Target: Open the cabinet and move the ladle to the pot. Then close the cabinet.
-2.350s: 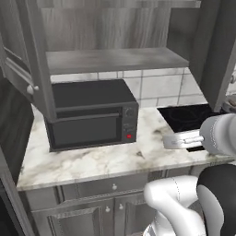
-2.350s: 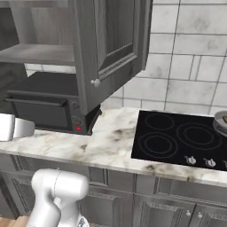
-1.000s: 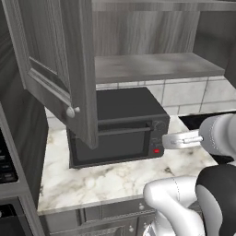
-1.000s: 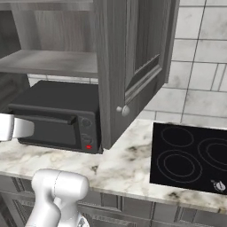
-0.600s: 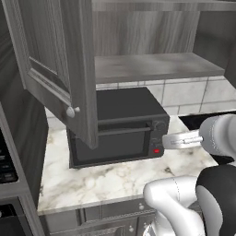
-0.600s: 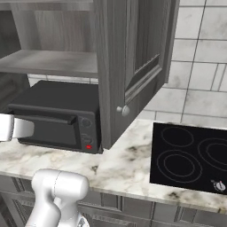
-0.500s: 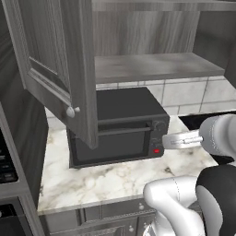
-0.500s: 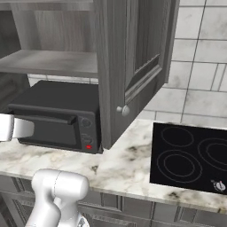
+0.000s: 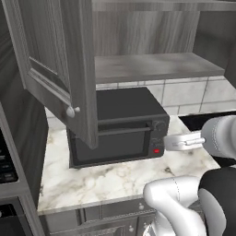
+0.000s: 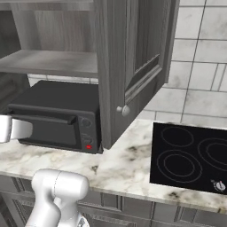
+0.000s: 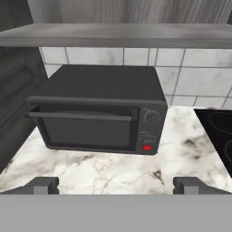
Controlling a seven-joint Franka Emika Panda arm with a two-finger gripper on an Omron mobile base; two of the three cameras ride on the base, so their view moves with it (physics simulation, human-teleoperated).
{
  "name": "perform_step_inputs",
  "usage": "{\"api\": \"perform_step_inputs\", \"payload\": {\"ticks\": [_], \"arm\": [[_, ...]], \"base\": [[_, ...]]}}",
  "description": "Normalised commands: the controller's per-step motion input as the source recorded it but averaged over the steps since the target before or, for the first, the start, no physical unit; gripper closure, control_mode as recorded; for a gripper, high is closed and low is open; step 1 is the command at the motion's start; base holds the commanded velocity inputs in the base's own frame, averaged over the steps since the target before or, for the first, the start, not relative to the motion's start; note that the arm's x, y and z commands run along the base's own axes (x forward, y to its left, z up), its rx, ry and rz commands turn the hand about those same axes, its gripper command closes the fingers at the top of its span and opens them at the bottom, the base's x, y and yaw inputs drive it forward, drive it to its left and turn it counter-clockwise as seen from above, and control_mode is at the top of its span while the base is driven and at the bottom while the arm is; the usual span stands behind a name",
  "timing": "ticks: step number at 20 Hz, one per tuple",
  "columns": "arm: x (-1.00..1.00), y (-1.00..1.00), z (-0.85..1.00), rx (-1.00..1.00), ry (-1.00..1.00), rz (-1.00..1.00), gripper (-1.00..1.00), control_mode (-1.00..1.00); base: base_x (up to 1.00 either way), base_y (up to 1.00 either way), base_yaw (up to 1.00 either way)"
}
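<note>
1. A marble counter (image 9: 110, 177) runs under a grey tiled wall (image 10: 199, 57), with a black glass cooktop (image 10: 190, 155) set into it at 3 o'clock in the right base view.
2. The cabinet (image 9: 147, 67) hangs above with both doors swung open; one knobbed door (image 9: 55, 69) stands at 10 o'clock in the left base view, and its shelf looks bare.
3. A black toaster oven (image 11: 97, 111) sits beneath.
4. The gripper (image 11: 115, 186) hovers over the counter, jaws spread wide, holding nothing.
</note>
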Motion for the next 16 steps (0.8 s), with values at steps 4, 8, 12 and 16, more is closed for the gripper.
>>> {"api": "perform_step_inputs", "payload": {"ticks": [4, 8, 12, 16], "arm": [[-0.35, -0.05, 0.22, -0.01, 0.00, 0.00, -1.00, -1.00], [-0.29, -0.13, 0.25, 0.00, 0.00, 0.00, -1.00, -1.00], [-0.26, -0.04, 0.22, -0.01, 0.00, 0.00, -1.00, -1.00], [-0.30, -0.18, 0.27, 0.01, 0.00, 0.00, -1.00, -1.00]], "base": [[0.00, 0.00, 0.00], [0.00, 0.00, 0.00], [0.00, 0.00, 0.00], [0.00, 0.00, 0.00]]}}
